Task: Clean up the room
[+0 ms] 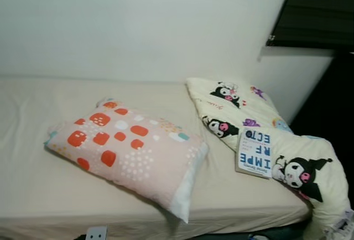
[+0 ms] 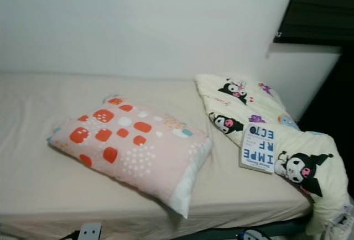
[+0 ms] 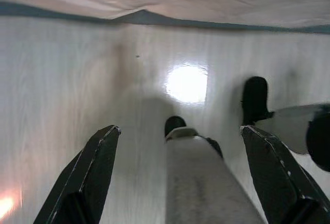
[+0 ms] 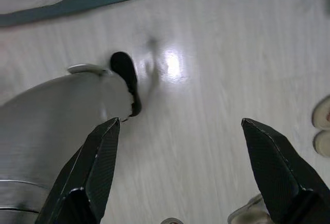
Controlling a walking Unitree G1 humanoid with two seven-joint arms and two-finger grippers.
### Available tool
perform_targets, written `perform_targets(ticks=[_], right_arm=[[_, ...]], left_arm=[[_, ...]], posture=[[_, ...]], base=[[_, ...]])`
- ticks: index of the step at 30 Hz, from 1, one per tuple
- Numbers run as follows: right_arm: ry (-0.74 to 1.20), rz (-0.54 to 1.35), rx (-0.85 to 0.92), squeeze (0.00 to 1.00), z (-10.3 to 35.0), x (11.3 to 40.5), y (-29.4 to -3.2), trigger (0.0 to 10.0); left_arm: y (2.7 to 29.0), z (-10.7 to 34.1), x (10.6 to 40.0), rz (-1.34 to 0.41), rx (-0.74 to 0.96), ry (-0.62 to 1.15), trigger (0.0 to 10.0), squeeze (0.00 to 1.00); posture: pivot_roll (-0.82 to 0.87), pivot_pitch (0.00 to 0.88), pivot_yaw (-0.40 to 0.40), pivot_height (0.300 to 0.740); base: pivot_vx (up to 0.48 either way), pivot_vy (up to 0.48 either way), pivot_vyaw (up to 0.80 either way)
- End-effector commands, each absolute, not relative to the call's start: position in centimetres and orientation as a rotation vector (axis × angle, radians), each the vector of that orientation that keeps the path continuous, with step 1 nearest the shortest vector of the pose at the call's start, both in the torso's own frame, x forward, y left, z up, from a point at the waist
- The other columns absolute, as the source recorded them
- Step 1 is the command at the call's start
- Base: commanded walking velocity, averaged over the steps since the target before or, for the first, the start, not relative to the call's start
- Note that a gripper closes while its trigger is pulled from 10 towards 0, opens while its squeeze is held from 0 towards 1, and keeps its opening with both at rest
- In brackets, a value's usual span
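Bedding lies before us on a bed [image 1: 33,190] dressed in a cream sheet, set against a white wall [image 1: 138,24]; a pink pillow [image 1: 124,151] with orange and white patches rests at a slant near the middle of the mattress, one white-edged corner reaching the front edge; to our right a cream blanket [image 1: 232,113] printed with black cartoon figures runs from the wall toward the front corner and spills over the side of the bed; a white and blue booklet [image 1: 255,152] with large block letters lies on top of that blanket, well apart from the pillow; a dark window blind [image 1: 315,10] hangs in the upper right corner.

We see our left end effector [image 3: 180,182] hanging over a pale wood-grain floor [image 3: 51,105], its two black fingers spread wide with nothing between them, and a silver leg with a black foot below it; our right end effector [image 4: 185,177] hangs over the same floor, fingers likewise spread and holding nothing, with a pale shoe [image 4: 322,115] just beside the frame edge.
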State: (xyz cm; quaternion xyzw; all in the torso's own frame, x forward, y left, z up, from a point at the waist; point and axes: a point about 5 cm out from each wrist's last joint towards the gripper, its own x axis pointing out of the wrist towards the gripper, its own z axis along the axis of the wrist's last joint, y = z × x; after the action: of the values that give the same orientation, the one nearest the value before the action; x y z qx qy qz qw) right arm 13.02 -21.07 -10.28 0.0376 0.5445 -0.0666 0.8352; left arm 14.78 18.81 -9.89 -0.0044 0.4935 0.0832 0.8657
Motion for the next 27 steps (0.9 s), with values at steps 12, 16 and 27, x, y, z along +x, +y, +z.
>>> perform_targets(ticks=[12,16,27], right_arm=[[1.122,-0.12,0.043,0.0,-9.9,14.3,-20.8,10.0],[1.126,-0.122,0.037,0.0,-9.8,14.3,-21.1,10.0],[1.143,-0.128,0.034,0.0,-10.0,13.7,-21.6,10.0]], left_arm=[[18.8,-9.9,14.7,0.23,-0.109,0.994,10.0,0.0],[18.8,-9.8,14.8,0.226,-0.107,0.991,10.0,0.0],[18.9,-9.9,14.6,0.227,-0.096,1.004,10.0,0.0]], posture=[[0.06,0.0,-0.085,0.74],[0.06,0.0,-0.085,0.74],[0.06,0.0,-0.082,0.74]], base=[[0.0,0.0,0.0],[0.0,0.0,0.0],[0.0,0.0,0.0]])
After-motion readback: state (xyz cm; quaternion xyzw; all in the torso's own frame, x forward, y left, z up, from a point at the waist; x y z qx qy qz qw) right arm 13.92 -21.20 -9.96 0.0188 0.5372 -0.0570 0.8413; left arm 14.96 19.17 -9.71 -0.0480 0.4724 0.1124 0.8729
